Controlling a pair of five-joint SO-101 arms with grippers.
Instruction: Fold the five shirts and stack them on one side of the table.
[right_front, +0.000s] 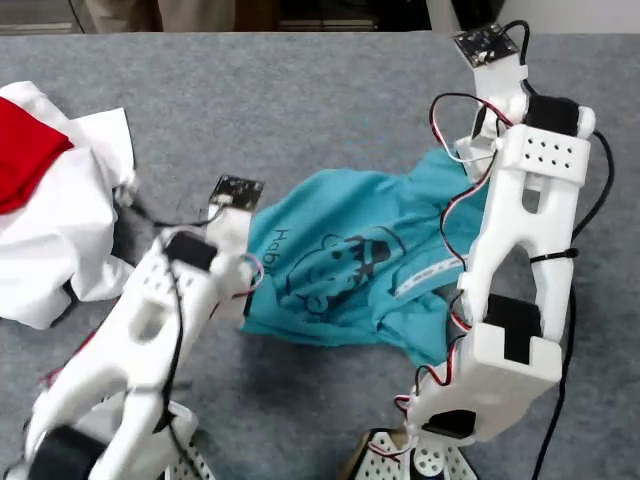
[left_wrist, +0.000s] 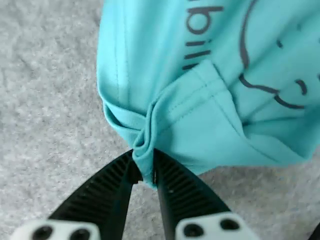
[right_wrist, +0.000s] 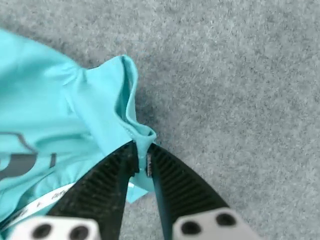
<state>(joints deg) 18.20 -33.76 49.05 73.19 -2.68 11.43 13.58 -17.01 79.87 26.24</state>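
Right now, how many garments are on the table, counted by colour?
teal shirt: 1
white garment: 1 bunched heap; I cannot tell if it is more than one piece
red garment: 1
Total: 3 garments visible

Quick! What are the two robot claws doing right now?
Left gripper: closed, pinching a bunched edge of the teal printed cloth shirt.
Right gripper: closed on another edge of the same shirt.

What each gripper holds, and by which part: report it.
Both hold the teal shirt. The left gripper pinches a bunched fold at one edge; the right gripper pinches a fold at the opposite edge.
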